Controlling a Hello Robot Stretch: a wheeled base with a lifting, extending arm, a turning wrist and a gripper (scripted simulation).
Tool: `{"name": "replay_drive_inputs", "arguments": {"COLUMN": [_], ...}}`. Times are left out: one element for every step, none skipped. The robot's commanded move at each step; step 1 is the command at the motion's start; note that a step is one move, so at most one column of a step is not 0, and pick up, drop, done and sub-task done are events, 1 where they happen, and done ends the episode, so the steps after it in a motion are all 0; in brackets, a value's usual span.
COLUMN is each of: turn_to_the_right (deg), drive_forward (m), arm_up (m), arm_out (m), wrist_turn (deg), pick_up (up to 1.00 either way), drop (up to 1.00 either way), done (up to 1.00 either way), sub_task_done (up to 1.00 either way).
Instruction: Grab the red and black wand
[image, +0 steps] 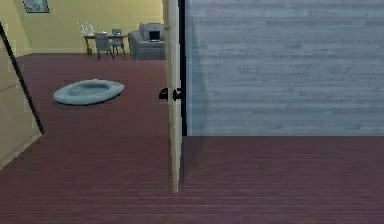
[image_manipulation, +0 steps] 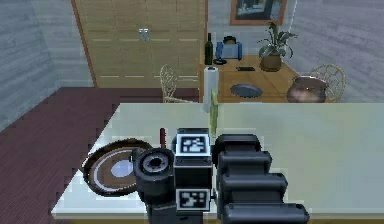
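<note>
In the arm side view my arm rises as a dark bar over a pale tabletop. Two white marker squares stand at its end. Left of them is the gripper, a round dark body with a thin red and dark sliver rising from it. A round brown dish with a pale centre lies on the tabletop just left of the gripper. I cannot tell whether the gripper holds anything. The sliver has the shape and colours of a red and black wand.
A white roll stands at the tabletop's far edge. Beyond it, a wooden table carries a bottle, plate, potted plant and bowl, near wooden double doors. In the forward view, a door edge, grey wall and pale blue cushion on dark red floor.
</note>
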Motion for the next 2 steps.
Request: {"name": "replay_drive_inputs", "arguments": {"turn_to_the_right": [0.0, 0.0], "drive_forward": [0.00, 0.00], "arm_up": [-0.08, 0.00], "arm_out": [0.00, 0.00], "wrist_turn": [0.0, 0.0], "pick_up": [0.00, 1.00], "drop": [0.00, 0.00], "done": [0.00, 0.00], "sub_task_done": [0.00, 0.00]}}
